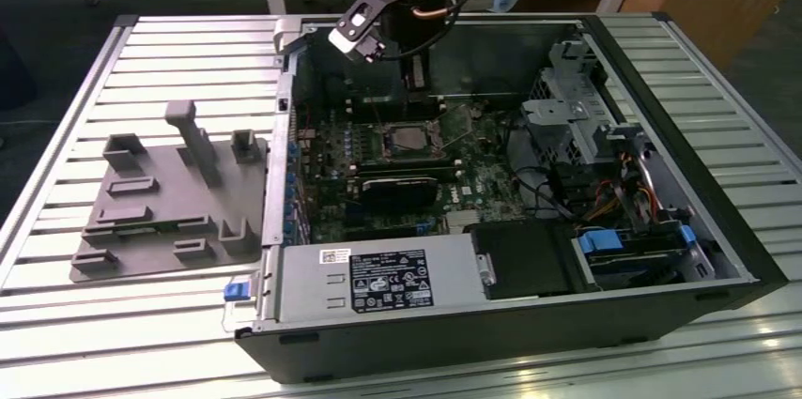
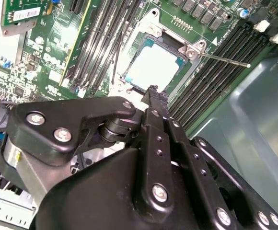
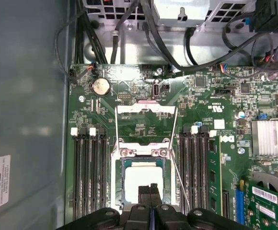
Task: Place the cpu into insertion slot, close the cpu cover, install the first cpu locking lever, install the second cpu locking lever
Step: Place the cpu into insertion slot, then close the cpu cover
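Note:
The cpu [image 3: 139, 177] lies flat in the insertion slot [image 3: 122, 191], its pale silver top bare; it also shows in the second wrist view [image 2: 153, 67] and the exterior view [image 1: 404, 141]. The silver cpu cover [image 3: 146, 109] stands tilted up on the side of the socket away from my gripper, with green board seen through its window. A thin locking lever [image 3: 179, 184] juts out loose beside the socket [image 2: 225, 60]. My gripper [image 3: 150, 188] is shut with nothing between its fingers. Its tips hover just over the cpu's near edge [image 2: 153, 89], low inside the case [image 1: 416, 89].
Black memory slots [image 3: 88, 167] flank the socket on both sides. A green expansion card [image 3: 268, 201] and a finned heatsink [image 3: 272, 136] lie close by, with cables [image 3: 177, 33] beyond the board and the grey case wall [image 3: 24, 120] alongside. A grey fixture [image 1: 163, 202] sits outside the case.

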`<state>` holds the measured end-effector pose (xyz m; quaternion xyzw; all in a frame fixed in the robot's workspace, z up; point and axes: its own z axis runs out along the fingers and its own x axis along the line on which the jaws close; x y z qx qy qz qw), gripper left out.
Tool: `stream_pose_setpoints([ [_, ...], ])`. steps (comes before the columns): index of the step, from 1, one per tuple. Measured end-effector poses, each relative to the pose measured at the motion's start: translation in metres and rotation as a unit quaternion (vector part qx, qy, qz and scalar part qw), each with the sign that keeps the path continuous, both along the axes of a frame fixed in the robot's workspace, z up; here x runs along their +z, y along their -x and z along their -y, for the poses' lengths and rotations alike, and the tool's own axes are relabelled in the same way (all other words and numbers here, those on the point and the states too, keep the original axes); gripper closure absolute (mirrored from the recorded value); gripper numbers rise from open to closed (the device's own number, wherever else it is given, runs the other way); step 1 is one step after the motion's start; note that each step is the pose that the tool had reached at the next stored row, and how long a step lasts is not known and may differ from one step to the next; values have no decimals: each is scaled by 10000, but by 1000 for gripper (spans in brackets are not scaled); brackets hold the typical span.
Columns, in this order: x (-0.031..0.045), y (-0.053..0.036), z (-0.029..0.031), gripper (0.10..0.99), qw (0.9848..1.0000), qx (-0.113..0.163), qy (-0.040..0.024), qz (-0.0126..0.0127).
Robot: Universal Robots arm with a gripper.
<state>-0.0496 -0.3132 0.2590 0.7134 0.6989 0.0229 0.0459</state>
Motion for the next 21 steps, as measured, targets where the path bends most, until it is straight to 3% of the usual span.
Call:
stream_pose_setpoints([
  [15,2,-5,0,984,10000,0,0,5],
  [21,1,-91,0,984,10000,0,0,6],
])
